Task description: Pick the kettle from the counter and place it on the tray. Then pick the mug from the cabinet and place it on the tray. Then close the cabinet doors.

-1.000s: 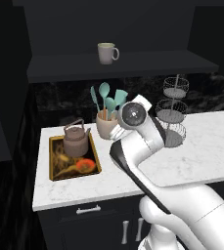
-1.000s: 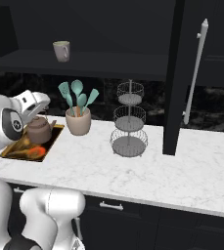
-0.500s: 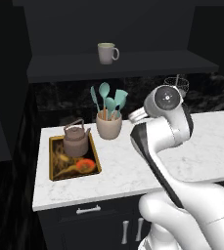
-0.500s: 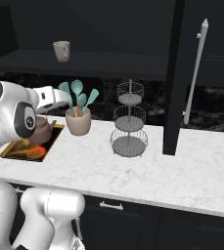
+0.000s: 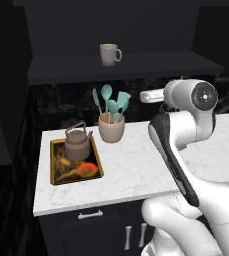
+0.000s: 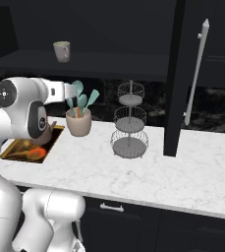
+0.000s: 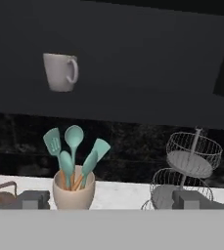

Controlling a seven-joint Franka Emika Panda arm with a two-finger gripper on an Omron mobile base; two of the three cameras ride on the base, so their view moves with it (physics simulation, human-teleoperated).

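Beige crock [image 5: 111,129] of teal utensils [image 7: 73,155] and a wire tiered stand [image 6: 129,120] crowd your counter [image 6: 173,173]. Your tool [image 7: 108,199] hangs wide open, empty, facing the mug [image 7: 60,71] on the cabinet shelf [image 5: 121,66]. The kettle [image 5: 78,143] sits on the tray [image 5: 56,178].

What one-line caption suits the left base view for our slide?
Kettle sits on the tray beside the utensil crock, while the mug waits on the cabinet shelf.
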